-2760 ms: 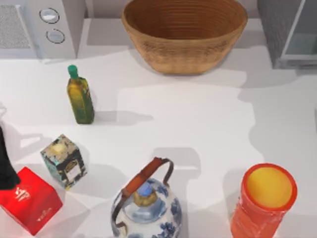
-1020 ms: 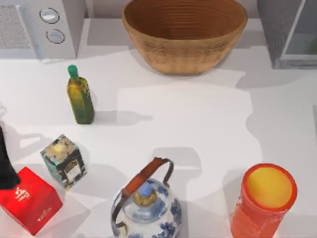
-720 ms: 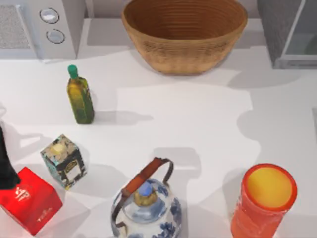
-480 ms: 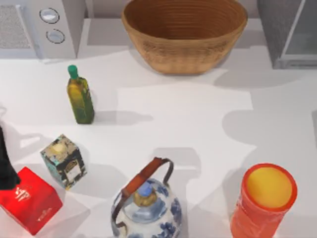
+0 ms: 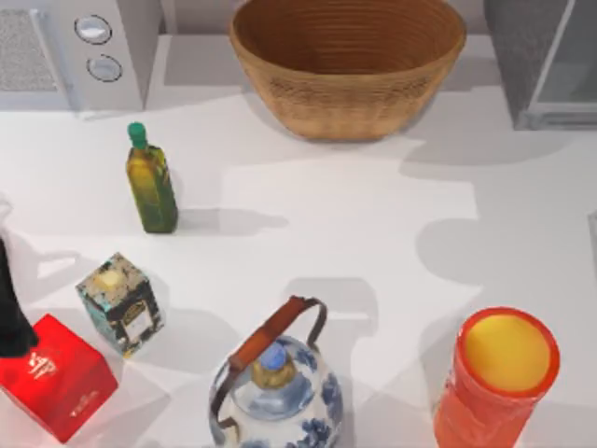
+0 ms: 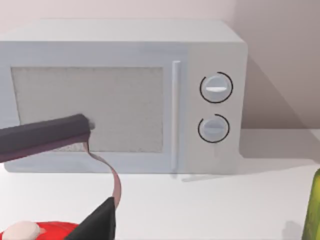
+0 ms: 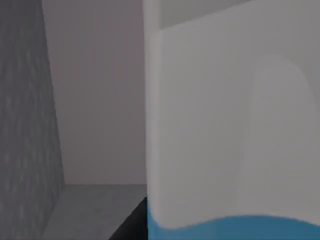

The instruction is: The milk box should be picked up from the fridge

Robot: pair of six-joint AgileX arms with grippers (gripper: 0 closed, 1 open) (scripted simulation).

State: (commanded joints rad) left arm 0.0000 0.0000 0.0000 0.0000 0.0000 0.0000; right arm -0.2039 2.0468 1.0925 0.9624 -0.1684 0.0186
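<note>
The milk box (image 7: 230, 140) looms very close in the right wrist view, white above with a sky-blue band starting low on it. It is inside the fridge (image 7: 25, 125), with the speckled grey wall and floor beside it. A dark finger (image 7: 131, 224) of my right gripper lies against the box's edge, shut on the box. From above, the fridge (image 5: 522, 47) stands at the table's back right corner. My left gripper (image 6: 97, 165) hangs open over the red box (image 6: 30, 232), facing the microwave (image 6: 125, 95); its arm (image 5: 9, 308) is at the table's left edge.
A wicker basket (image 5: 347, 65) sits at the back middle, the microwave (image 5: 93, 47) at the back left. An oil bottle (image 5: 151, 182), a patterned box (image 5: 121, 303), the red box (image 5: 56, 378), a blue-and-white teapot (image 5: 275, 387) and an orange cup (image 5: 499, 378) stand on the white table (image 5: 354, 233).
The arm shadows on the right half of the table have slid leftward and changed shape. Nothing standing on the table has moved. The left arm stays put.
</note>
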